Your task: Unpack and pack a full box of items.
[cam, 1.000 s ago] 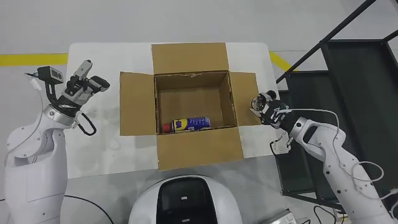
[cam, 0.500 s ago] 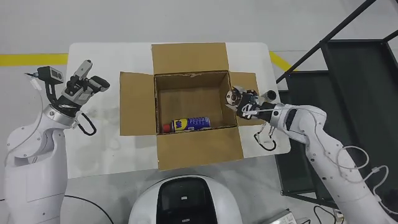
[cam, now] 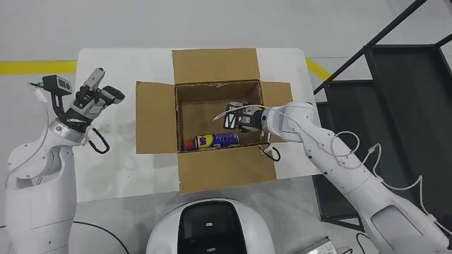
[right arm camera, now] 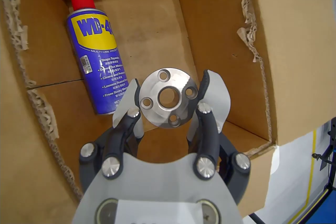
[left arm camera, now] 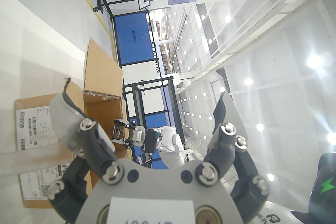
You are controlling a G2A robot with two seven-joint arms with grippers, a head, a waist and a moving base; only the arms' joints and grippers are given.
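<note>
Right gripper [right arm camera: 170, 79] clamped on metal flange [right arm camera: 155, 88] inside cardboard box [right arm camera: 215, 12] | spray can [right arm camera: 95, 51] laid just beside, axis along robot-side wall | bare floor probably beneath flange | left gripper [left arm camera: 141, 104] spread, well apart.

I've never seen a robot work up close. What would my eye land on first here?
Most likely the shiny round metal flange with its ring of holes, pinched in the right gripper inside the open cardboard box. Next comes the blue and yellow spray can with a red cap, lying on its side on the box floor. Off beside the box, the left gripper hangs open and empty.
</note>
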